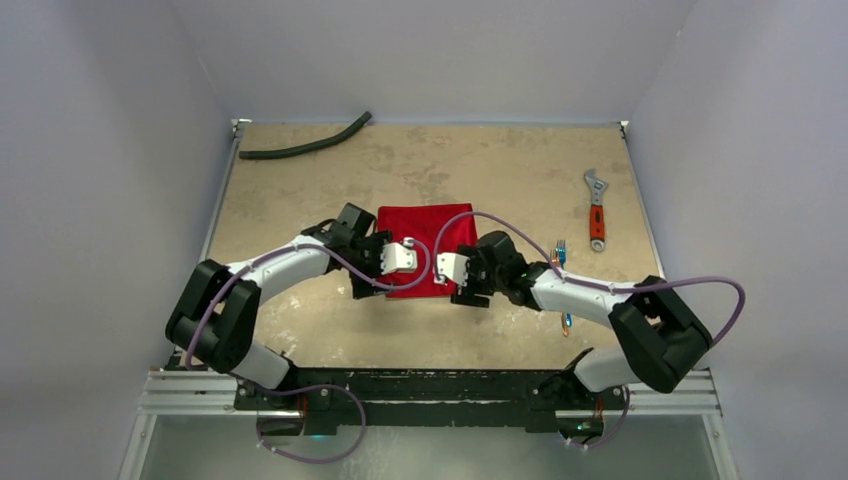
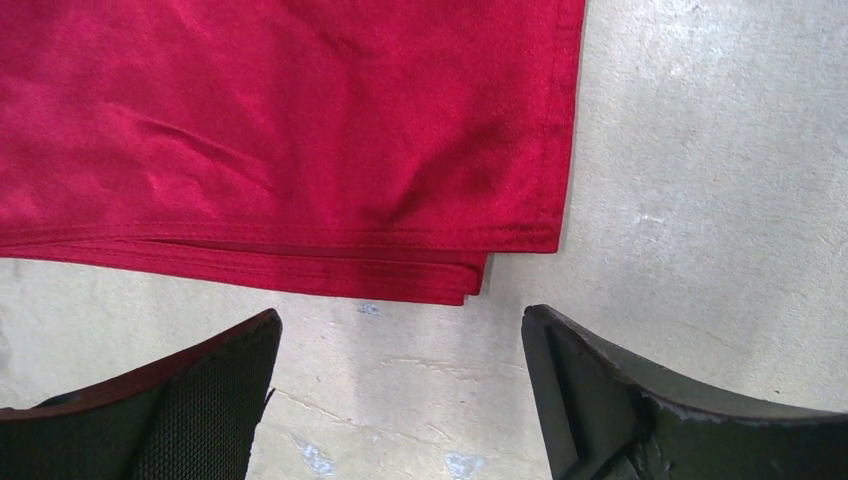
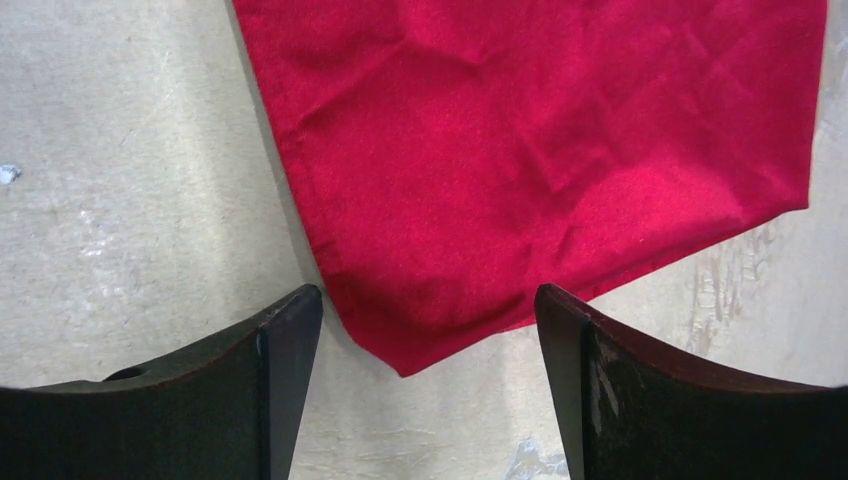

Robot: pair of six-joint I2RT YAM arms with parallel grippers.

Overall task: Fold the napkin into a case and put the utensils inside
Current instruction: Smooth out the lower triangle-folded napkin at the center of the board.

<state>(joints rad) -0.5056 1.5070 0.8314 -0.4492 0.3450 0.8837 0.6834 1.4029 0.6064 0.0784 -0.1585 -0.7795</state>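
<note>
The left tool (image 2: 400,320) is spread wide, its jaws at the lower left and lower right of the left wrist view, with only bare counter (image 1: 480,170) between them. Nothing is pinched. Just above the jaws lies the napkin (image 1: 425,240), filling the upper left and centre of that view. Its lower edge shows several stacked hems, so the cloth is folded over on itself, and one corner sits just above the gap between the jaws.

The right tool (image 3: 428,295) is also spread, its jaws at the bottom of the right wrist view. A corner of the napkin points down into the gap between them, lying flat on the counter, apart from either jaw.

In the top view the two tools face each other over the lower edge of the napkin, left of centre and right of centre. The red cloth lies as a rough square in the middle of the counter. The utensils (image 1: 560,254) lie to the right of it, partly hidden by the right arm. Further right is an orange-handled wrench (image 1: 596,210), and a black hose (image 1: 305,145) curves along the upper left.
</note>
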